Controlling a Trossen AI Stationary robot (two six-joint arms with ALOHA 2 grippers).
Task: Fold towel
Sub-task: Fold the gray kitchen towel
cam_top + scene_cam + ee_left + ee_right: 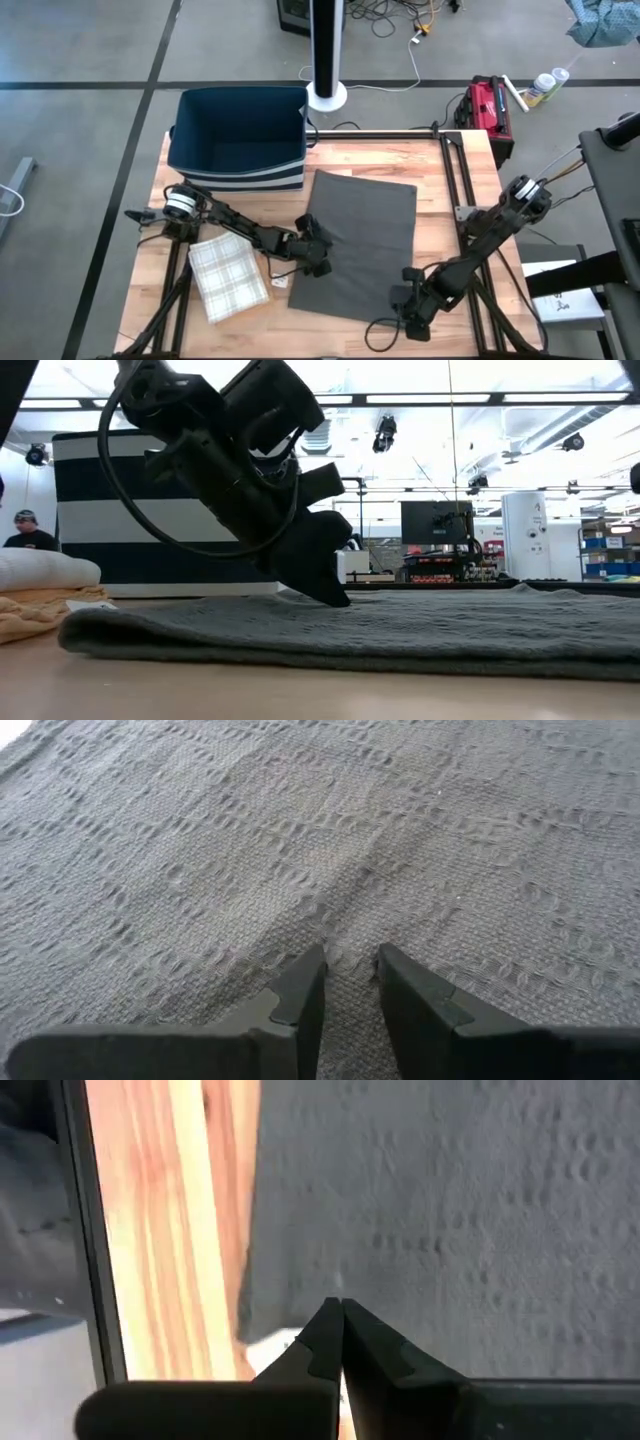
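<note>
A dark grey towel point(365, 245) lies spread flat on the wooden table, and its near edge point(330, 645) rests on the wood. My left gripper point(318, 255) is at the towel's left edge, in its near half. It comes down slanting from the left point(335, 595) and is part open over the cloth point(350, 965). My right gripper point(408, 292) sits at the towel's right edge close to the near right corner, fingers shut point(337, 1308). My left gripper has its two fingertips slightly apart at the towel's top surface point(350, 952), coming from above and slanting in from the table's left. The towel around it stays flat on the table. My right gripper's shut fingertips meet the towel just inside its right edge point(330, 1285), slanting down. The fingers hide the contact, so I cannot tell whether one layer is pinched. The edge beside them point(255, 1325) looks slightly raised off the wood.
A folded cream plaid towel point(228, 278) lies on the table's near left. A dark blue bin point(238, 140) stands at the far left edge. A black rail point(455, 190) runs along the table's right side. A person shows far off in the room point(25, 532).
</note>
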